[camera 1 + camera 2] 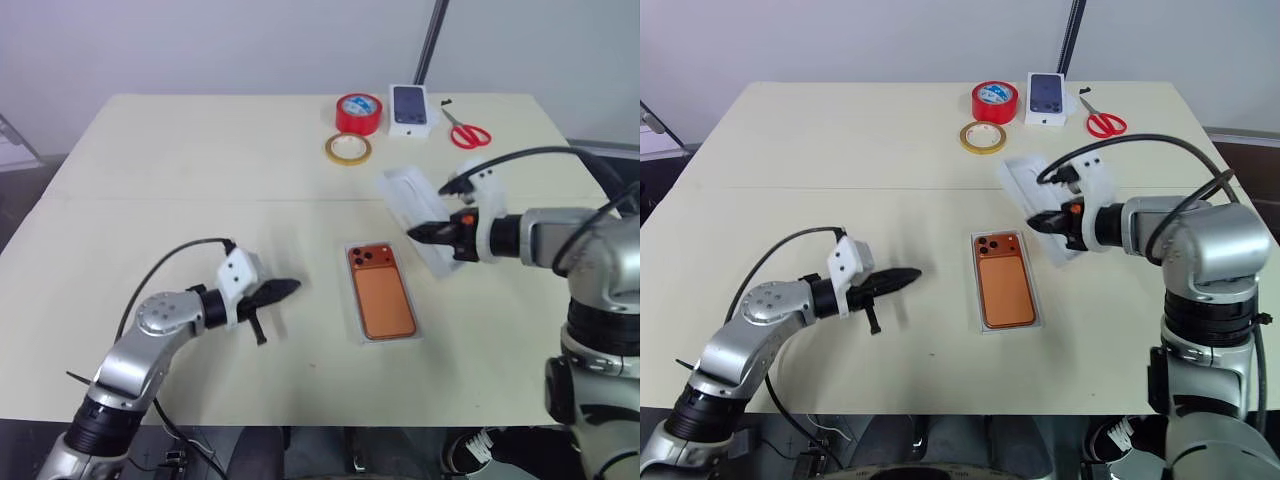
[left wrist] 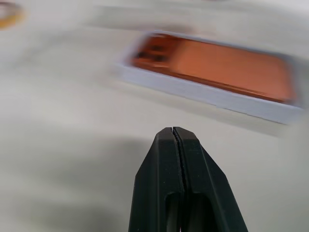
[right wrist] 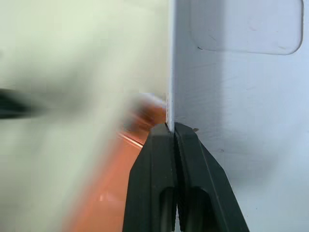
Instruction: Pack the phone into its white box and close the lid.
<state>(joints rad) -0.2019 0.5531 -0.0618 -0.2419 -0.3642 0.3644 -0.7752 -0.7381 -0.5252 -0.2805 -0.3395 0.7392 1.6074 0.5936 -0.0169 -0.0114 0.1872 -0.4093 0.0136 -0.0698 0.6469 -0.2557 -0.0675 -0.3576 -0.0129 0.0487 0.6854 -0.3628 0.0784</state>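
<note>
The copper-orange phone [image 1: 385,300] lies face down in the white box [image 1: 350,295] at the table's middle, lenses at the far end. My right gripper [image 1: 415,233] is shut on the edge wall of a shallow white tray [image 1: 405,195], held tilted above the table just right of the box. In the right wrist view this tray [image 3: 241,87] has a rounded recess in its floor. I cannot tell whether it is the lid or a moulded insert. My left gripper [image 1: 292,288] hovers shut and empty left of the box, pointing at it.
At the table's far side are a red tape roll [image 1: 359,113], a yellow tape ring [image 1: 347,149], a small white box with a phone picture [image 1: 409,108] and red-handled scissors [image 1: 466,130]. A dark pole rises behind the table.
</note>
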